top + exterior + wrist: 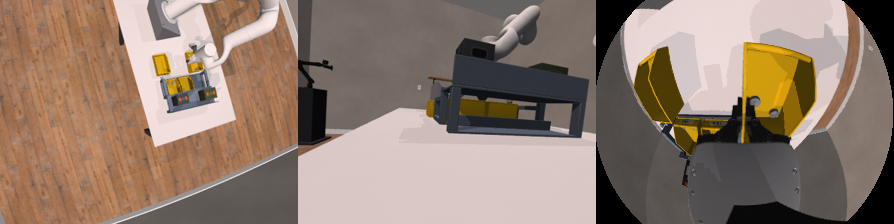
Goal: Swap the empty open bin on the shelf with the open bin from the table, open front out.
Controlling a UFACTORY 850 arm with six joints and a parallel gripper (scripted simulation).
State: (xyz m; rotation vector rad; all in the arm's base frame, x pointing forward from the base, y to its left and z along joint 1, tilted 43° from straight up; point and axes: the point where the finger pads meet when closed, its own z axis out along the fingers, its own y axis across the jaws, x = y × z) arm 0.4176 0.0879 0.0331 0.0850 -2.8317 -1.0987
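My gripper (192, 60) is shut on a wall of the yellow open bin with small grey parts (195, 63). It holds the bin over the table, just in front of the shelf's vacant right place (202, 80). In the wrist view the fingers pinch the bin's wall, and the parts (765, 106) lie inside the bin (777, 90). The empty yellow bin (161, 64) stands on its base on the table top, left of the held bin and apart from the shelf. It also shows in the exterior view (430, 108).
The dark grey shelf (189, 91) holds two yellow bins (173, 85) (186, 83) in its left and middle places. Two dark boxes (180, 99) (207, 94) sit on its top board. The arm's grey base block (163, 20) stands at the table's far end.
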